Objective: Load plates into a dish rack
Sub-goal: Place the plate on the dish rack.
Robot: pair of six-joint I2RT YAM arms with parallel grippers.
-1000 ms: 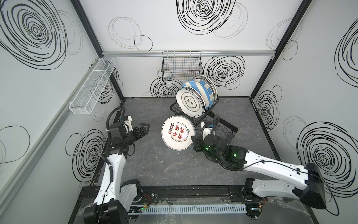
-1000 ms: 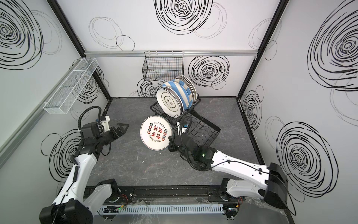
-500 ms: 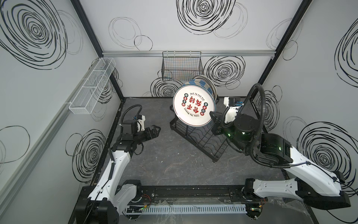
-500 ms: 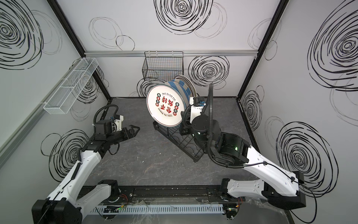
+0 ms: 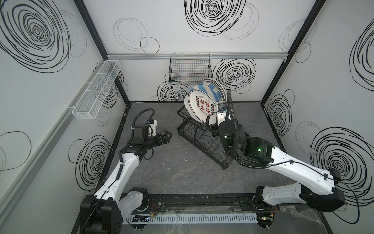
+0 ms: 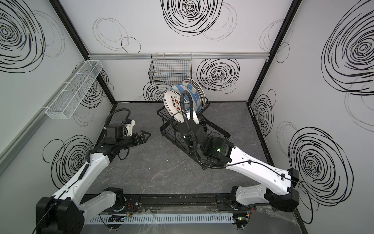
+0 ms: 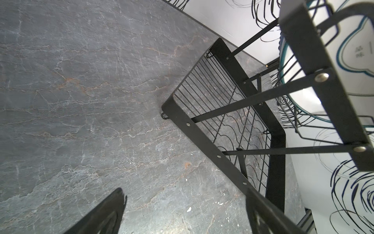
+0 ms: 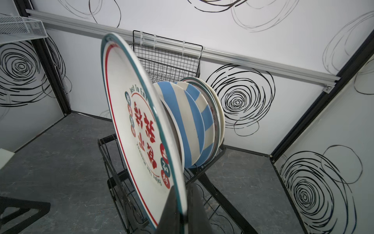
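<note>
At the left of the frame in a top view, the white mesh basket (image 5: pixel 97 89) is hanging on the side wall, out of play. Below and right of it, the left gripper (image 5: pixel 165 135) is hovering over the grey table (image 5: pixel 172 172). Its jaws are standing apart and empty just beside the dish rack (image 5: pixel 199 137), seemingly waiting clear of the loading. At centre, the right gripper (image 8: pixel 182 210) is pinching the lower rim of the red-character plate (image 5: pixel 202 107). It is holding the plate on edge and tilted, likely so it can slide into the raised upper basket in front of the striped plates (image 5: pixel 210 92) standing there. Those racked plates are crowding the slots behind, and the rack's front wires are lying in the plate's path. Above, the black grid basket (image 5: pixel 189 71) is hanging on the back wall, near the plate tops.
</note>
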